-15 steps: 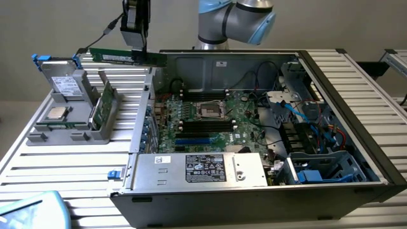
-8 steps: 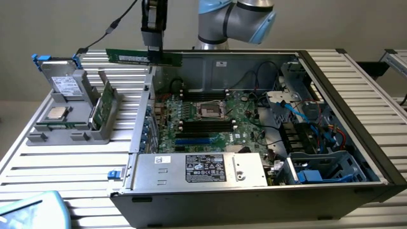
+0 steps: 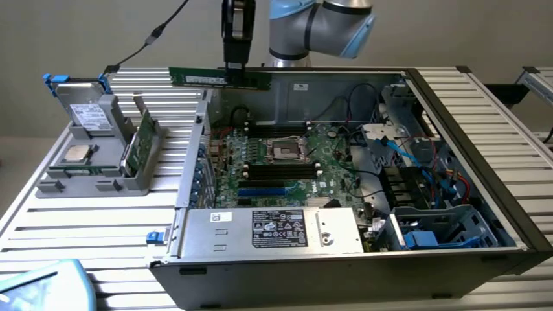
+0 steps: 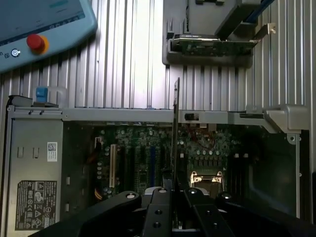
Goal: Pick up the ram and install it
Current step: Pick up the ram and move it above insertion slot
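**rigwatcher:** quick q, where's the ram (image 3: 216, 78) rn, and what's the claw doing?

**benchbot_fan:** The gripper (image 3: 234, 65) has it. Jaws are narrow and pinched on the stick's flat faces from above, a bit to the exterior view's right of its mid-length. The stick's up in the air, level lengthwise w/ one long edge pointing down. It's hanging over the open pc case (image 3: 484, 162), well clear of the mobo (image 3: 302, 168).

**rigwatcher:** wrist view any help?

**benchbot_fan:** Yeah. There the stick is edge-on, just a thin dark line running out from between the black fingers (image 4: 159, 202). Behind it you get the mobo and the cpu socket (image 4: 207, 180), w/ the line passing just beside the socket. Can't tell from that pic how high it sits over the board, tbh.

**rigwatcher:** anything else around?

**benchbot_fan:** The PSU (image 3: 276, 228) is a silver box w/ a label on the near side of the case. On the slatted table (image 3: 87, 220), to the exterior view's left of the case, there's a gray fixture block (image 3: 95, 178). It holds a square silver cpu chip (image 3: 76, 153), a wider green card (image 3: 138, 146) standing on edge, and a drive w/ blue tabs (image 3: 87, 110). A teach pendant (image 4: 54, 19) w/ a red button lies near the PSU end of the case.
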`<action>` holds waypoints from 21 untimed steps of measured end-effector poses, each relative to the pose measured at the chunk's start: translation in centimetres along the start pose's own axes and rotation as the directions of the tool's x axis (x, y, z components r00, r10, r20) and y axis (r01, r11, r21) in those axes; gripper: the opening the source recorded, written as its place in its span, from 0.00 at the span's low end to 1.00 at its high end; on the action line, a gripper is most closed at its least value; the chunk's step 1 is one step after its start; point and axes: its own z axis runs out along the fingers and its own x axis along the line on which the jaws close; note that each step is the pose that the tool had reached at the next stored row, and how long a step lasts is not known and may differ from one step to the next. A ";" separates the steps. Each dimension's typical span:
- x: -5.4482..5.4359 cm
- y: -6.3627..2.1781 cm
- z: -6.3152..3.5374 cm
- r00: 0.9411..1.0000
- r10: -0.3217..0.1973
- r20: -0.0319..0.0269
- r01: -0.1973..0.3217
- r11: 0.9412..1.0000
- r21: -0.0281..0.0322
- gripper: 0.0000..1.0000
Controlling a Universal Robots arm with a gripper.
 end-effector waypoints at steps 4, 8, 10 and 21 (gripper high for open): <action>0.0 -1.45 -0.18 1.000 -0.001 0.000 0.001 1.000 0.011 0.14; 0.0 -2.95 -0.36 1.000 -0.001 0.000 0.001 1.000 0.019 0.14; 0.0 -3.70 -0.44 1.000 -0.002 -0.001 0.002 1.000 0.023 0.14; -0.2 -7.33 -0.41 1.000 -0.005 -0.001 0.005 0.999 0.042 0.14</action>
